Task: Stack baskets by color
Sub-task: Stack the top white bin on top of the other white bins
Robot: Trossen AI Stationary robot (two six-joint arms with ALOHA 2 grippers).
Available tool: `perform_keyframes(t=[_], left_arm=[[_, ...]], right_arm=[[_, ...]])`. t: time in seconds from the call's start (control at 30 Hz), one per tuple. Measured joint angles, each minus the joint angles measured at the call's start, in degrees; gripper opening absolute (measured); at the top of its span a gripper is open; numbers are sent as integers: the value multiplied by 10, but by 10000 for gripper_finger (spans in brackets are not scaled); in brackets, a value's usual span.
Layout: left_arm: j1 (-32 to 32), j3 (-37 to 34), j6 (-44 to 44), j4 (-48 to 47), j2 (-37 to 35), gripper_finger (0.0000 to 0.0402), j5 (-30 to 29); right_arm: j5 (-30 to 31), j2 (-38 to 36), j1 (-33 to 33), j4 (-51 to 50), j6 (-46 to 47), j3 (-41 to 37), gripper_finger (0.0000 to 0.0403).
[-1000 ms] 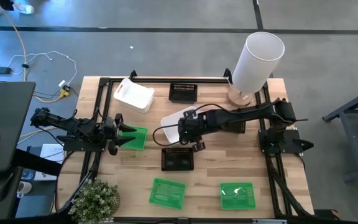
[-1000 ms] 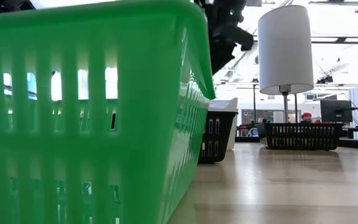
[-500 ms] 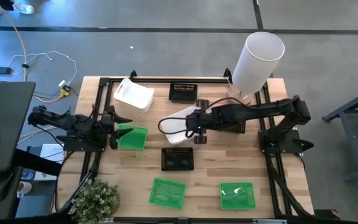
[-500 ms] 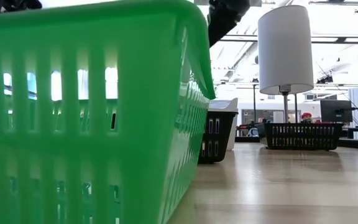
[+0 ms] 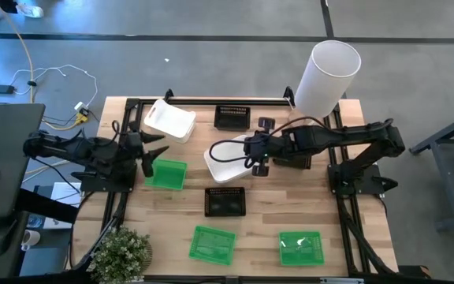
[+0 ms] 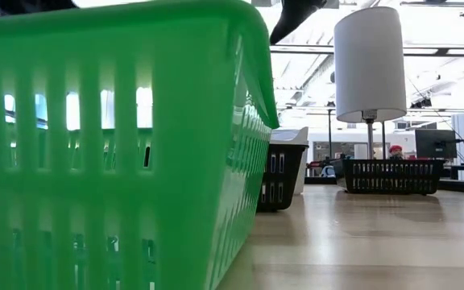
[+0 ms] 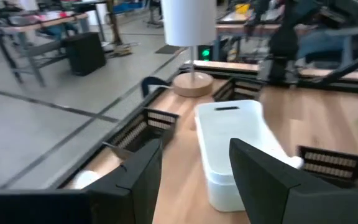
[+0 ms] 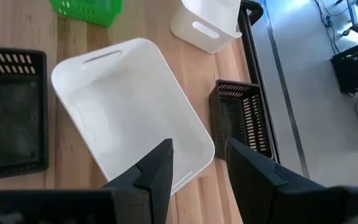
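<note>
left gripper (image 5: 154, 150) jaws apart, empty, arm raised at tabletop's left edge beside green basket (image 5: 168, 174) | right gripper (image 5: 260, 162) jaws apart, empty, arm stretched across middle above white basket (image 5: 225, 162) | step: drop squarely over its rim, grip 1 wall, then carry to the other white basket (image 5: 169, 119)

From my remote station, the wooden table (image 5: 172, 201) carried white baskets at far left (image 5: 169, 120) and centre (image 5: 228, 159), black baskets at far centre (image 5: 232, 117) and mid-table (image 5: 225, 202), green baskets at left (image 5: 168, 173) and along the near edge (image 5: 212, 243) (image 5: 301, 247), plus a tall white cylinder (image 5: 325, 79) at far right.
</note>
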Motion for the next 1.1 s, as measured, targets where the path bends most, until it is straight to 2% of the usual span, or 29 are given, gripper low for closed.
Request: perform_keyframes(t=[0.13,0.33,0.53,0.67,1.1], left_arm=[[42,59,33,-48,58,177,11],[116,146,65,-137,158,177,80],[186,219,77,-267,255,177,132],[215,239,106,-306,308,177,154],[268,242,158,-341,460,177,154]], right_arm=[[-3,0,0,-14,3,0,134],[-10,0,0,-48,29,0,134],[-41,0,0,-67,41,0,134],[-60,0,0,-69,41,0,134],[-64,0,0,-96,45,0,134]])
